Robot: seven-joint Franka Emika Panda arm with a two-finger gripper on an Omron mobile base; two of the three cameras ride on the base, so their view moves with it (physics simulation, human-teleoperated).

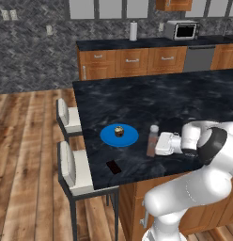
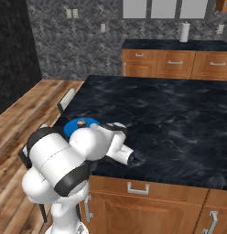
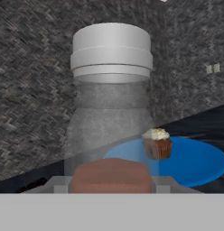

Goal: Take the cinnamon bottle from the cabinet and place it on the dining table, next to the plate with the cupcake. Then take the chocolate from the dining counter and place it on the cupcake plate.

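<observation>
The gripper point(image 1: 155, 144) is closed partway around the bottle point(image 1: 152, 140), which stands upright on the table point(image 1: 184, 101), its base on or just above the marble. Just beside it sits the plate point(image 1: 119, 135) with the cupcake point(image 1: 119, 131). The chocolate point(image 1: 113, 166) lies nearer the table's edge, by two chairs point(image 1: 73, 172).

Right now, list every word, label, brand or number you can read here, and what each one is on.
No legible text anywhere.
cinnamon bottle: plain cap and body, no label showing.
blue plate and cupcake: no markings.
microwave: too small to show any lettering.
chocolate: plain dark slab, no print visible.
</observation>
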